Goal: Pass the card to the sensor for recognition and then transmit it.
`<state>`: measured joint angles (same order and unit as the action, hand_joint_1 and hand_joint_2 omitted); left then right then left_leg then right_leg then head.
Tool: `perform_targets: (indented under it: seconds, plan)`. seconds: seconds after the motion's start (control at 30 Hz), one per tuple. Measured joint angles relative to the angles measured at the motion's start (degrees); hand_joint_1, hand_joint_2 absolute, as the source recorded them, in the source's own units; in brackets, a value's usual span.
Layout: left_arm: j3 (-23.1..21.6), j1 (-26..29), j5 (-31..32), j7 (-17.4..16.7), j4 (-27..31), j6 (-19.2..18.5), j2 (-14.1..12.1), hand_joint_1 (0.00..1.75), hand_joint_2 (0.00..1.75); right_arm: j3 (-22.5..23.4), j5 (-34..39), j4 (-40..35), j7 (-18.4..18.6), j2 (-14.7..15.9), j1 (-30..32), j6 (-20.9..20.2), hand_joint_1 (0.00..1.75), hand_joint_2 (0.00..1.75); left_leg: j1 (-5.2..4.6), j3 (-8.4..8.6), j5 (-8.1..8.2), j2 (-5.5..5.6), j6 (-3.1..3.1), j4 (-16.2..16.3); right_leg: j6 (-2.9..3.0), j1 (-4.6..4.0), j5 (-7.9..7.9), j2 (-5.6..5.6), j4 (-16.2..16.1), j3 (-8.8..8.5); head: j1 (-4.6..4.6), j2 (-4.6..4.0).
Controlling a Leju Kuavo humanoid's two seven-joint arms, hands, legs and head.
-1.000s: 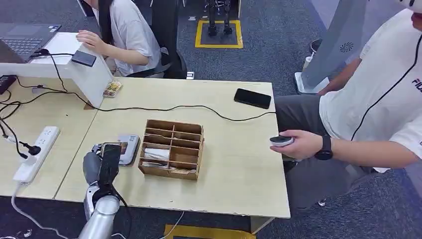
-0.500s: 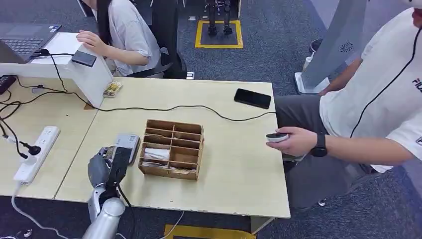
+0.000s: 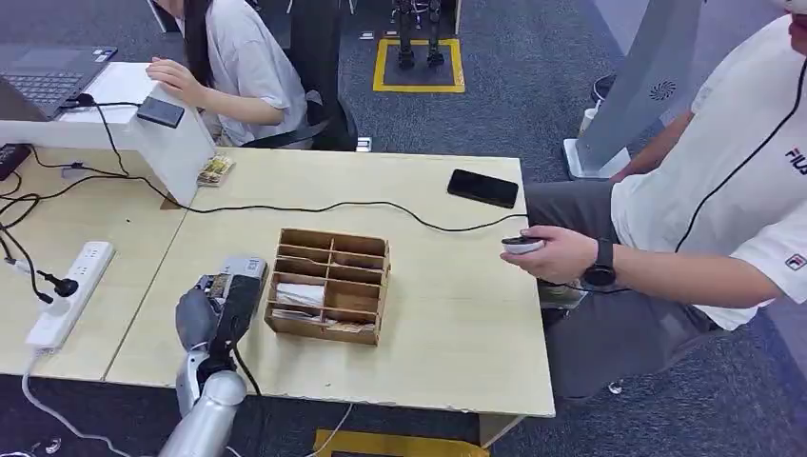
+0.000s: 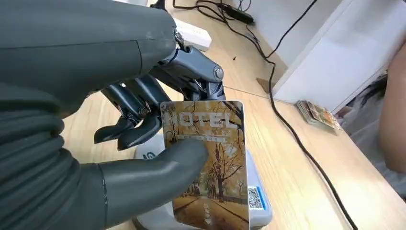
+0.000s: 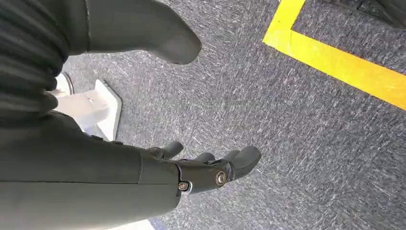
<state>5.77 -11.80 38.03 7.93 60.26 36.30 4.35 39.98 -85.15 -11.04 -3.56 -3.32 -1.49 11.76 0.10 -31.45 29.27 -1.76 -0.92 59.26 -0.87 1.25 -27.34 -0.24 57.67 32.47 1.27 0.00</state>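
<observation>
Head view: left robot hand [image 3: 211, 309] at about 7 o'clock, raised over the near edge of the desk [image 3: 457, 324], gripping the card [image 3: 238, 303]; card seen nearly edge-on here, face unreadable. Sensor [image 3: 243, 271] just beyond, at 1 o'clock of the hand, mostly covered by hand and card, only its far grey end visible. Wooden compartment box [image 3: 329, 284] just beside, at 3 o'clock of the hand; contents too small to make out. Black phone [image 3: 483, 188] well apart near the far edge. Seated person at 3 o'clock, cut off by the frame, hand [image 3: 552, 255] holding a small white device with a black top over the desk edge. Second person at 11 o'clock, partly cropped.

Left wrist view: card [image 4: 210, 158] pinched between the thick thumb [image 4: 158, 167] and darker fingers [image 4: 139, 120] behind it, word "HOTEL" and autumn trees legible on its face. Sensor [image 4: 256, 203] directly behind the card, partly hidden; whether touching, cannot tell.

Right wrist view: right robot hand [image 5: 210, 170] hanging over grey carpet beside a yellow floor line [image 5: 335, 57], fingers loosely apart, holding nothing.
</observation>
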Motion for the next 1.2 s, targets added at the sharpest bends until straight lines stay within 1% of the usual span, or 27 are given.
perform_targets:
  seconds: [0.4, 0.53, 0.73, 1.2]
  plan:
    - [-0.1, -1.6, 1.4, -0.3, -1.1, 0.0, 0.4, 1.75, 1.75, 0.0, -0.6, 0.0, -0.1, 0.0, -0.1, -0.7, 0.0, 1.75, -0.01, 0.0, -0.02, 0.0, -0.02, 0.0, 0.0, 0.0, 0.01, 0.0, 0.0, 0.0, 0.0, 0.0]
    - [-0.2, -1.7, 3.0, -1.2, -1.7, 0.7, 0.4, 1.75, 1.75, -0.1, -0.9, 0.0, -0.1, 0.0, -0.1, -0.7, 0.0, 1.75, -0.01, 0.0, -0.02, 0.0, -0.03, 0.0, 0.0, 0.0, 0.01, 0.0, 0.0, 0.0, 0.02, 0.0]
    - [-0.2, -2.0, 5.2, -3.0, -3.1, 0.6, 0.3, 1.75, 1.75, -0.1, -1.1, 0.0, -0.1, 0.0, -0.1, -0.7, 0.0, 1.75, -0.01, 0.0, -0.02, 0.0, -0.03, 0.0, 0.0, 0.0, 0.01, 0.0, 0.0, 0.0, 0.02, 0.0]
    - [-0.2, -2.5, 7.2, -3.1, -6.7, 2.2, 0.2, 1.75, 1.75, -0.1, -1.1, 0.0, -0.2, 0.0, -0.1, -0.9, 0.0, 1.75, -0.01, 0.0, -0.02, 0.0, -0.03, 0.0, 0.0, 0.0, 0.01, 0.0, 0.0, 0.0, 0.0, 0.0]
